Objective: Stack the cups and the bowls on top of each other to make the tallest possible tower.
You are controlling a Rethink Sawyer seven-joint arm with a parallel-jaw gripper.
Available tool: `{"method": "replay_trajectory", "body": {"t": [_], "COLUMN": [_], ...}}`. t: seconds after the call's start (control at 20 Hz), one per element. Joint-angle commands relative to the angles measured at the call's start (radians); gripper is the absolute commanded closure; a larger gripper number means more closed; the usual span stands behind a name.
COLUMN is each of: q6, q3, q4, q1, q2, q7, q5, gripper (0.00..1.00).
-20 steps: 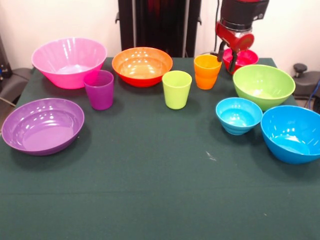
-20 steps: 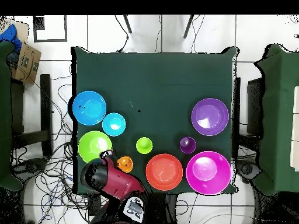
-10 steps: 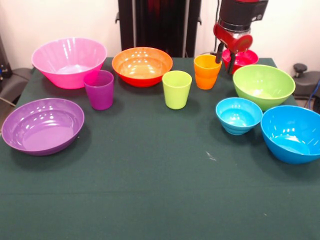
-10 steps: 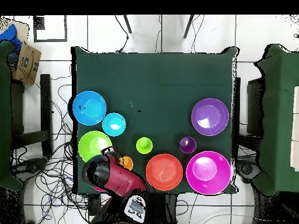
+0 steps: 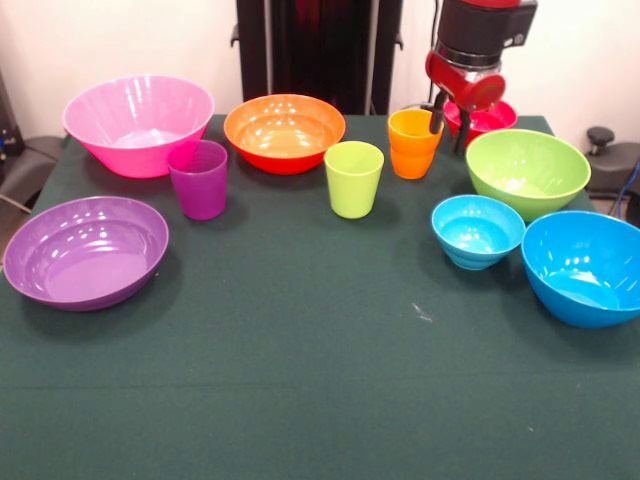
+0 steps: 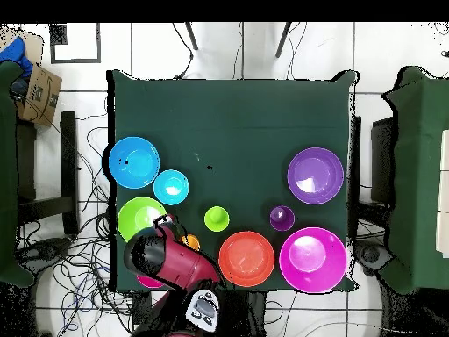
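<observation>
My gripper [image 5: 449,124] hangs open at the back right, between the orange cup [image 5: 413,143] and the small red bowl [image 5: 487,116]. One finger is close to the orange cup's rim and nothing is held. The lime green cup [image 5: 353,178] and purple cup [image 5: 198,178] stand upright further left. The pink bowl [image 5: 138,122], orange bowl [image 5: 284,130] and shallow purple bowl [image 5: 85,250] sit on the left. On the right are the green bowl [image 5: 527,170], light blue bowl [image 5: 477,230] and big blue bowl [image 5: 585,265]. From overhead the arm [image 6: 167,259] covers most of the orange cup [image 6: 191,240].
All cups and bowls stand apart on the dark green table [image 5: 320,380], none stacked. Its front half holds nothing. A cardboard box [image 6: 35,92] sits on the floor beyond the table, with cables around the table's sides.
The gripper has shifted slightly toward the orange cup, and overhead the arm covers more of that cup. Cups and bowls have not moved.
</observation>
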Motion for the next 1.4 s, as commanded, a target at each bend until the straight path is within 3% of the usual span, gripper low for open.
{"method": "replay_trajectory", "body": {"t": [0.05,1.4], "q6": [0.132,0.142], "q3": [0.032,0.017], "q4": [-0.104,-0.145], "q1": [0.031,0.104], "q2": [0.079,0.123], "q7": [0.143,0.195], "q5": [0.035,0.073], "gripper": [0.0,0.0]}}
